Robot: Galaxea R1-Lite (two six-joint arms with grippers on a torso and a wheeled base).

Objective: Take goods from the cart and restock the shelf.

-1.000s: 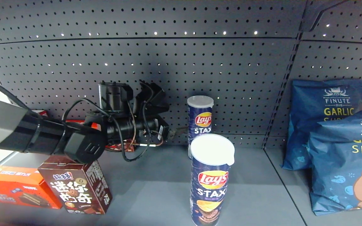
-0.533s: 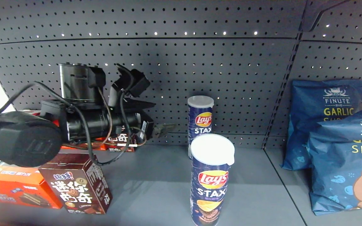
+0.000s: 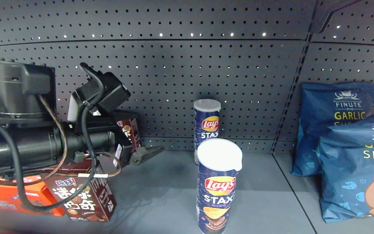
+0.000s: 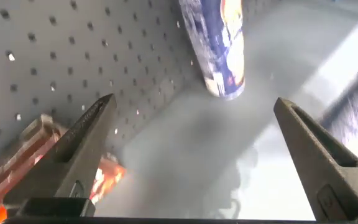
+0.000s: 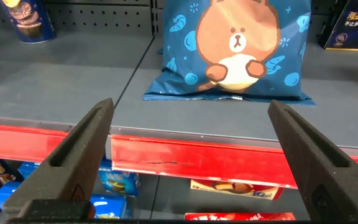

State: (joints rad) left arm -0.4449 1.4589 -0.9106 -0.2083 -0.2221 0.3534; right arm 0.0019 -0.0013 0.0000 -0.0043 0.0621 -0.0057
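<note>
Pulling back from the rear chip can (image 3: 207,125), the left gripper (image 4: 194,102) is spread wide and empty; that can looks shelved, so another fetch likely comes next.

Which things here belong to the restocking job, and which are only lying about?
Job, likely: left gripper, open and empty; rear chip can; front chip can; shelf.
Lying about: blue snack bags; brown box; orange box.
</note>
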